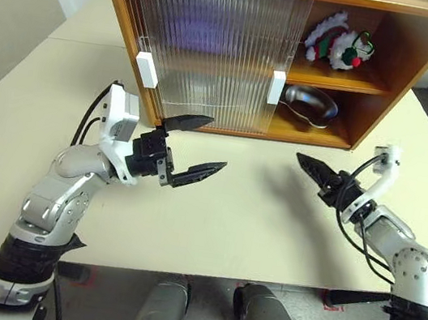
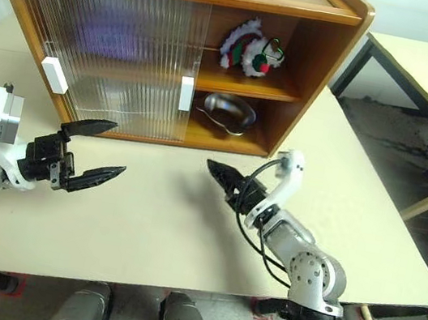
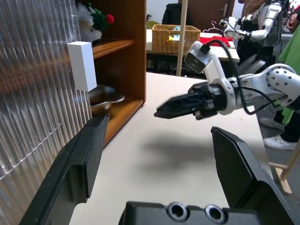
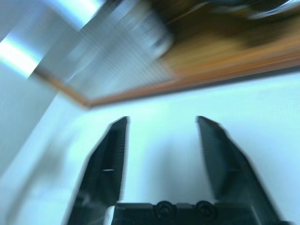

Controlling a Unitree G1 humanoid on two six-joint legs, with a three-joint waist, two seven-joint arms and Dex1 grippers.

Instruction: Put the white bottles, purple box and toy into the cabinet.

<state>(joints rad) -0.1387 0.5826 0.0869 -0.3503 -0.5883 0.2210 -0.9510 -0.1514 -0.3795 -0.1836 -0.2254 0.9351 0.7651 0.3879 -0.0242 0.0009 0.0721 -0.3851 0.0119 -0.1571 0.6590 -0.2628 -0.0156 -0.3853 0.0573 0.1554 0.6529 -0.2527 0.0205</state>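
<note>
Toy (image 1: 338,41) shelved at cabinet's (image 1: 412,54) one o'clock; both grippers, left (image 1: 193,148) and right (image 4: 161,154), spread, empty; likely next: shut door (image 1: 276,87).

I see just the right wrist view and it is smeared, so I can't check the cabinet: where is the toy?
Observer: The toy lies on the upper shelf of the cabinet, in its open right-hand part.
Operator: Is anything under it?
Observer: A shiny metal dish sits on the lower shelf.
Operator: And the left gripper?
Observer: The left gripper is open and empty, above the table in front of the ribbed doors.
</note>
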